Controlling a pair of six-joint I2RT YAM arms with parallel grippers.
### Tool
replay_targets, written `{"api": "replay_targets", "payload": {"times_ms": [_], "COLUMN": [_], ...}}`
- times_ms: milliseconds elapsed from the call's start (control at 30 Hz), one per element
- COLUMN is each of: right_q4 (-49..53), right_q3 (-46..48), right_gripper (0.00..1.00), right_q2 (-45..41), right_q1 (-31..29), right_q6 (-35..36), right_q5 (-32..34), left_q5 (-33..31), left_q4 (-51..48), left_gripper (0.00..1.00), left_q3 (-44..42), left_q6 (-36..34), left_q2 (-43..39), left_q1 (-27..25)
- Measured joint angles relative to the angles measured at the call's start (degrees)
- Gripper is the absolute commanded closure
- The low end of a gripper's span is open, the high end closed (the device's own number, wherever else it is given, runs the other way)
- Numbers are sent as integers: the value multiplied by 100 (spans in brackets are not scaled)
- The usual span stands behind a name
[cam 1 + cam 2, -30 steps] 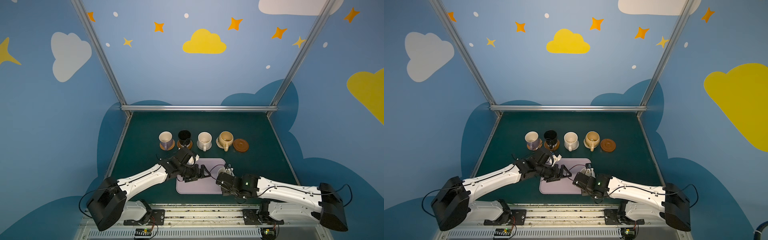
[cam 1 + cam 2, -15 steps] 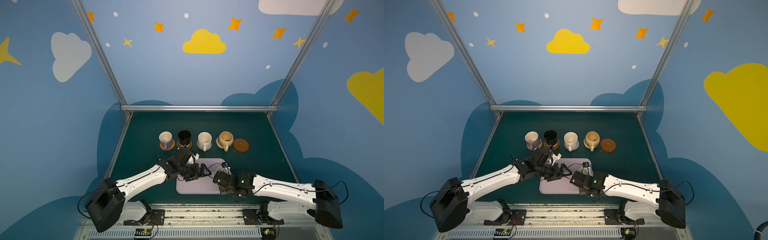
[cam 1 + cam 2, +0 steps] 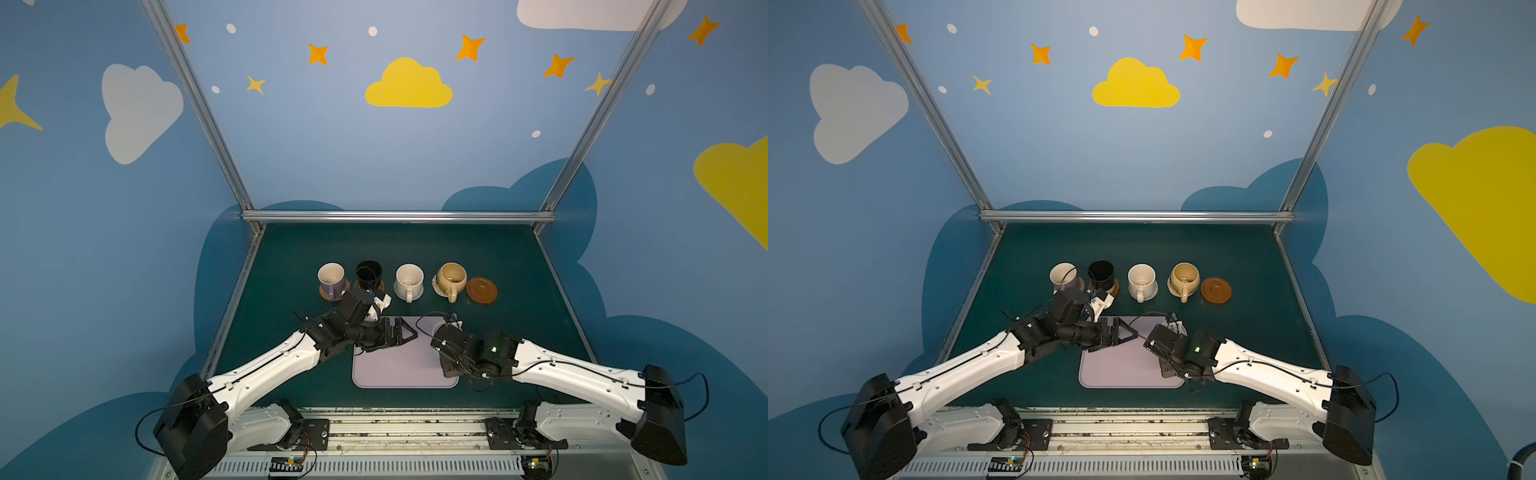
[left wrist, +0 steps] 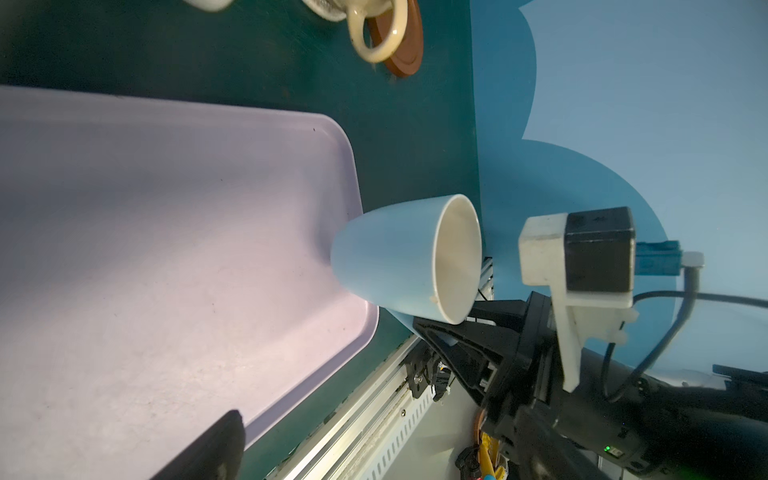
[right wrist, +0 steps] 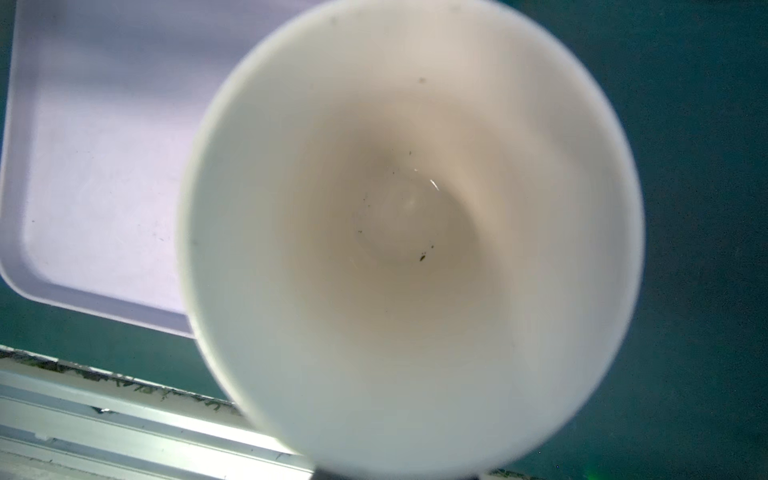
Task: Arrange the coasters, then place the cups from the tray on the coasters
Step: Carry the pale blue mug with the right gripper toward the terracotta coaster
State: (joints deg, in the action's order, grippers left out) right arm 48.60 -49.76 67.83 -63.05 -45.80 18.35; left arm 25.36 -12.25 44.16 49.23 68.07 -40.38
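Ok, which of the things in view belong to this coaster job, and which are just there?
Job: lavender mug, black mug, cream speckled mug, mustard mug, coasters under them, empty brown coaster, lilac tray, light blue mug.

Not the job: aluminium frame, front rail, painted walls.

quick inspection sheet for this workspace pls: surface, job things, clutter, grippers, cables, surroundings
surface: dark green table, no damage seen
job's things: lavender mug, black mug, cream mug and mustard mug in a row, each on one of the coasters; brown coaster beside them bare; light blue mug at a corner of the lilac tray
clutter: nothing seen
grippers: left gripper open above the tray; right gripper shut on the rim of the light blue mug
cables: black cables along both arms
surroundings: blue walls with clouds and stars; metal frame
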Motion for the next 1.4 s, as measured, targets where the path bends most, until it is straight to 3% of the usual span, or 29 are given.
{"api": "replay_targets", "payload": {"times_ms": [200,467,700,1400], "right_q4": [79,144,273,581], "right_q3": [-181,-315,-737,-1580], "right_gripper": [100,100,100,100], "right_q2": [-83,-227,-199,-35], "right_q1": [313,800,1381,3036], "right_q6": [317,715,1200,2065], "right_q5": [-20,-157,-533,-1014], "left_q5": [96,251,247,-446], "left_q4": [-57,605,691,463], "left_gripper": [0,0,0,0], "left_q3": [136,146,632,2492], "left_q6": [-50,273,264,-197], "left_q2": [-20,-20,146,1506], "left_q1": [179,315,315,-243]}}
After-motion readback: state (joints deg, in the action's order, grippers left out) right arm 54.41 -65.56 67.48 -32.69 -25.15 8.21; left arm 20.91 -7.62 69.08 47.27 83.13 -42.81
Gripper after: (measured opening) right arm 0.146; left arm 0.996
